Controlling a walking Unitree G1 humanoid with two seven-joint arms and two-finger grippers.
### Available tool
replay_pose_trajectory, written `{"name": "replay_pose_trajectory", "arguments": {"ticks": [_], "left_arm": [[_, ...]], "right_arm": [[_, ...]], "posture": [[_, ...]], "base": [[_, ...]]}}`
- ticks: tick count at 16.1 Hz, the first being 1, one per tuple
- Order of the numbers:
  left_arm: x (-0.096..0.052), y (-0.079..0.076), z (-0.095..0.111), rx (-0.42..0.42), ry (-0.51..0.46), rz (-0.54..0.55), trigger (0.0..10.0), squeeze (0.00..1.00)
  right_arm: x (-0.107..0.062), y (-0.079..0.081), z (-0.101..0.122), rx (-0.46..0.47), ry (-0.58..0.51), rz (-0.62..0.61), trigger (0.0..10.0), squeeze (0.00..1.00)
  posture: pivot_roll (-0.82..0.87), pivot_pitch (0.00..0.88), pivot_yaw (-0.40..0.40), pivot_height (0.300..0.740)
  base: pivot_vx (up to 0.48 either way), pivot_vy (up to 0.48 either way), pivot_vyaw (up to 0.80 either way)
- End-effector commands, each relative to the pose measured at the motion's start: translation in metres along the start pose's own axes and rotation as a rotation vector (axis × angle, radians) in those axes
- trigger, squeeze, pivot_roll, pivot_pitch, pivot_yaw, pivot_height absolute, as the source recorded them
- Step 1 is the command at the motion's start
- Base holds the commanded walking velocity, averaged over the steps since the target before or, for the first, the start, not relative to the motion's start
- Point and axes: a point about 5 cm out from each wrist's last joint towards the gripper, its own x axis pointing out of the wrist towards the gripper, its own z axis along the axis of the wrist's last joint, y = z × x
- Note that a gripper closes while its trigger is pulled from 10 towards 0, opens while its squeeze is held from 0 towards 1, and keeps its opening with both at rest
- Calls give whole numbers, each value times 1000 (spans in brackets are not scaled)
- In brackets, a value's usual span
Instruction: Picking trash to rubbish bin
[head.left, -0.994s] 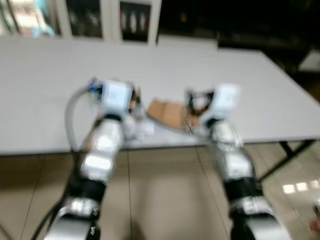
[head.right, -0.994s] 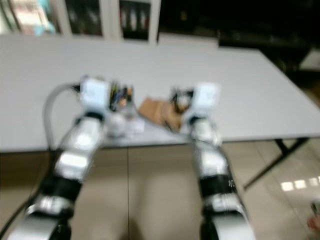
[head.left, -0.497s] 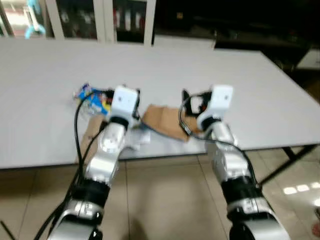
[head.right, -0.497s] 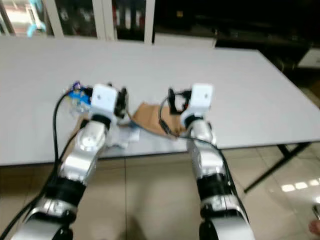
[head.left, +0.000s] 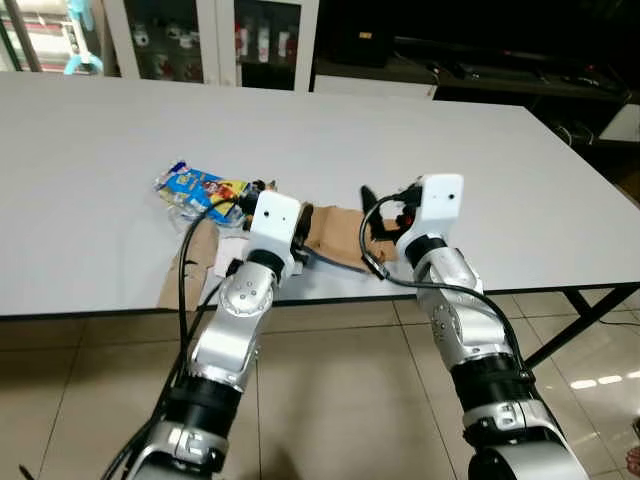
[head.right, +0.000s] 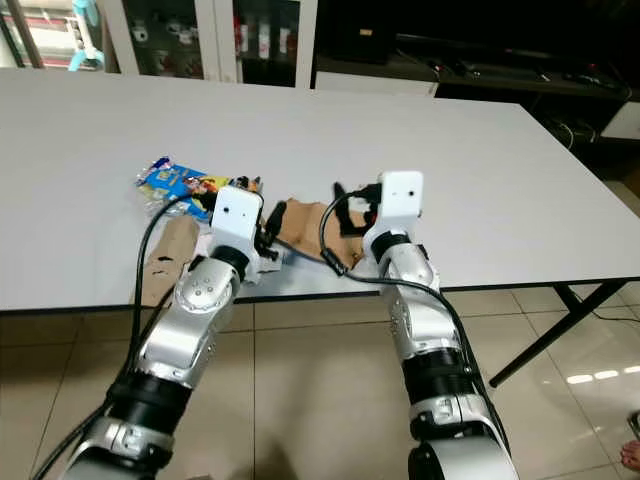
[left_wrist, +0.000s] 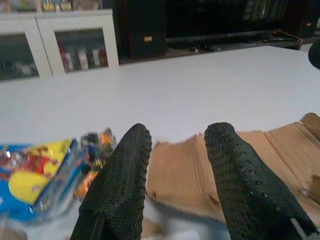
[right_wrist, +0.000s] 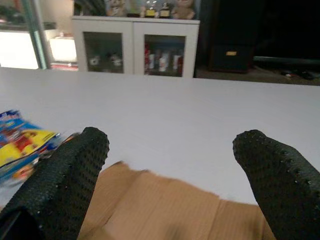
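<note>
Motion blur has gone from the head views since a second ago, and the whole scene has shifted, so the robot has likely stopped walking and squared up to the worktop (head.left: 90, 120). Both arms now reach over its near edge, which suggests the approach is done and picking can begin.

From the trash pile's middle, a torn brown cardboard piece (head.left: 335, 235) lies at about 3 o'clock, a blue-and-yellow snack wrapper (head.left: 200, 188) at 10 o'clock, and more cardboard (head.left: 185, 270) hangs at the edge near 7 o'clock. Some white scraps lie under the left arm, though they are too hidden to name.

The left tool (left_wrist: 175, 170) hovers just above the cardboard, fingers (left_wrist: 125, 175) parted and empty, the wrapper just beside it. The right tool (right_wrist: 170, 180) is also spread wide with nothing held, poised over the cardboard's far side.

The worktop is plain white and broad; beyond it stand glass-fronted white cabinets (head.left: 200, 40) and dark shelving, over a tan tiled floor (head.left: 340, 400).
</note>
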Motion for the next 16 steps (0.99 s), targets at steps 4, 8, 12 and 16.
{"name": "replay_pose_trajectory", "arguments": {"ticks": [4, 8, 12, 16], "left_arm": [[-2, -4, 19, -74, 5, 39, 10000, 992], [-1, -1, 9, -60, 106, 98, 10000, 1000], [-4, 8, -5, -95, 218, 190, 10000, 0], [-3, 7, -6, -157, 242, 190, 10000, 0]], "right_arm": [[-5, -5, -3, 4, 22, 21, 10000, 0], [-6, -2, -2, 6, 24, 41, 10000, 0], [-8, -1, -1, -5, 32, 87, 10000, 0], [-10, 8, -1, -7, 46, 175, 10000, 0]], "posture": [[-22, 44, -133, 740], [-27, 41, -131, 740], [-26, 43, -131, 740], [-31, 42, -129, 740]], "base": [[0, 0, 0], [0, 0, 0], [0, 0, 0], [0, 0, 0]]}}
